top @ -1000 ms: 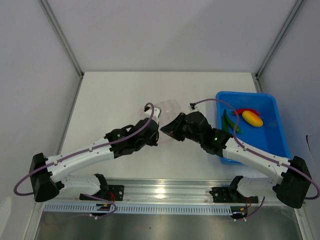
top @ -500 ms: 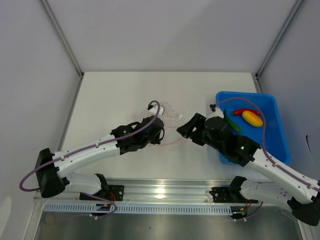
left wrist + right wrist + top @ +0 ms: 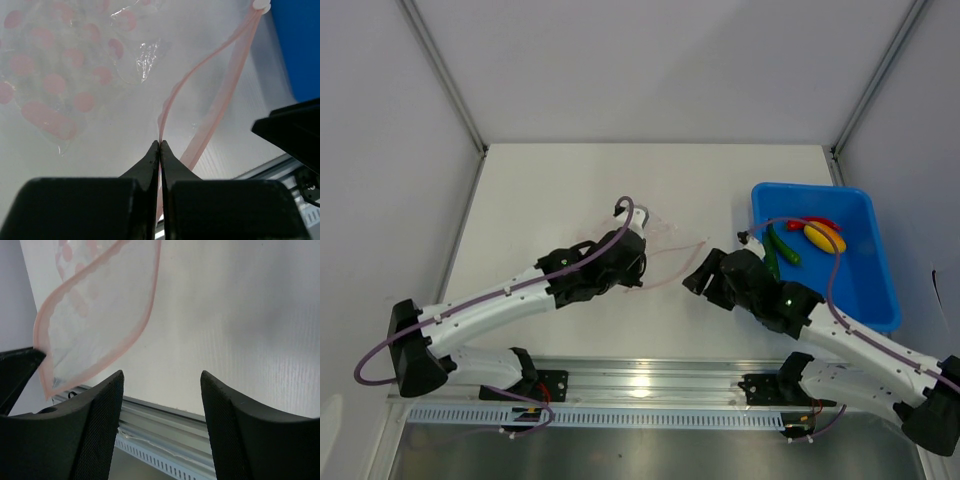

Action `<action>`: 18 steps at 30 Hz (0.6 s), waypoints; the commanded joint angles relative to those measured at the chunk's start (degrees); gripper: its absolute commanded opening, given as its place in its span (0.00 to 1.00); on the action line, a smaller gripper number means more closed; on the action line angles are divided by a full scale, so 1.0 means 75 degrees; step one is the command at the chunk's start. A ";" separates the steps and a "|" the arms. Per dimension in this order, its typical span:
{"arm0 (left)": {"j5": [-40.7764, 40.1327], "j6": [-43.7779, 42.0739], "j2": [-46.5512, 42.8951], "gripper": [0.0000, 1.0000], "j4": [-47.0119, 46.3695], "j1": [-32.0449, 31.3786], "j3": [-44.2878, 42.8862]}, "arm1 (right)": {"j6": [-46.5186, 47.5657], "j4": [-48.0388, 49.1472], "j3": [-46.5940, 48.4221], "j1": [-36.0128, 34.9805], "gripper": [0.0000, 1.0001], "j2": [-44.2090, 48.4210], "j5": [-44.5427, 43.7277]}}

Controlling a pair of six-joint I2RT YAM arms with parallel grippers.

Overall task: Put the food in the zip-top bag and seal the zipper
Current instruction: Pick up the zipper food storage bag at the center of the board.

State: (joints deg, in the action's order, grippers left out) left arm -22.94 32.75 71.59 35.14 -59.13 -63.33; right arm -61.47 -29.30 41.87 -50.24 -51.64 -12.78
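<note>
Pinching zipper (image 3: 226,85): left gripper (image 3: 159,145) clamped; zip-top bag (image 3: 60,65) clear, pink-dotted, mouth gaping; right gripper (image 3: 161,377) apart.

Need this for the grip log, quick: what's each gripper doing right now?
Left gripper: shut, pinching the zipper of the zip-top bag.
Right gripper: open, holding nothing.

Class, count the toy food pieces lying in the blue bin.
4, all in the bin's far half: a red chili, a yellow piece beside it, and two green pieces nearer the right arm, which may hide more.
</note>
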 commanded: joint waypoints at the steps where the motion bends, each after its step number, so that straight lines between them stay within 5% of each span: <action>1: 0.0316 0.0156 -0.0475 0.01 -0.0267 -0.0014 -0.0005 | 0.0004 0.1057 -0.0016 0.0241 0.65 -0.0321 0.0319; 13: 0.0714 0.0227 -0.0710 0.00 -0.0349 -0.0014 0.0194 | -0.0018 0.2312 -0.0332 0.0745 0.65 -0.1048 0.0895; 18: 0.0960 0.0309 -0.0756 0.01 -0.0477 -0.0014 0.0346 | 0.0145 0.2500 -0.0262 0.0921 0.53 -0.1376 0.1000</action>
State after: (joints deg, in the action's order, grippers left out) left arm -17.61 33.65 67.77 33.89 -59.13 -61.34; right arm -61.25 -14.15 39.55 -43.97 -60.99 -5.82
